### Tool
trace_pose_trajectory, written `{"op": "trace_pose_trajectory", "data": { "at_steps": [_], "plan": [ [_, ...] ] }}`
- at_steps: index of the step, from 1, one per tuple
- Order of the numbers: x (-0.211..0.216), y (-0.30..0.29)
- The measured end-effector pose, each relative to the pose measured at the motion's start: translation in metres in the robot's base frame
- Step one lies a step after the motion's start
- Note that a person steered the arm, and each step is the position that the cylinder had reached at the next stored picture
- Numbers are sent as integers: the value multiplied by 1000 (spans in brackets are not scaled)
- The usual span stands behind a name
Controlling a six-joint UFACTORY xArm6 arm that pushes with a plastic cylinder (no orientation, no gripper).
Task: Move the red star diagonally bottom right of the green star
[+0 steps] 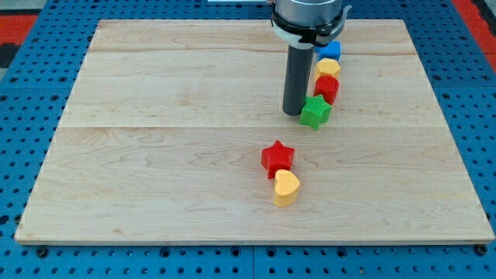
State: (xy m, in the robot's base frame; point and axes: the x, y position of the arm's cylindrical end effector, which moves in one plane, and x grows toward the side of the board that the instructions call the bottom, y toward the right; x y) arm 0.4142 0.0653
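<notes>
Tip (294,113) sits on the wooden board (155,155), touching the green star (315,112) at its 9 o'clock; it's a bare rod, holding nothing. Red star (277,157) is mid-board, well apart at the tip's 6 o'clock, with the yellow heart (286,187) touching its 5 o'clock. Open board to the view's left.

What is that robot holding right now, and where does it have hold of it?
Nothing is held. The arm ends in a plain rod; my tip rests on the board just left of the green star, well above the red star.
</notes>
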Motion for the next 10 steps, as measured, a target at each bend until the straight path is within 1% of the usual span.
{"op": "trace_pose_trajectory", "data": {
  "at_steps": [1,2,3,5,6,7,8,9,10],
  "plan": [
    [0,25],
    [0,34],
    [4,-8],
    [63,-78],
    [72,-104],
    [90,-79],
    [90,-26],
    [90,12],
    [94,12]
  ]
}}
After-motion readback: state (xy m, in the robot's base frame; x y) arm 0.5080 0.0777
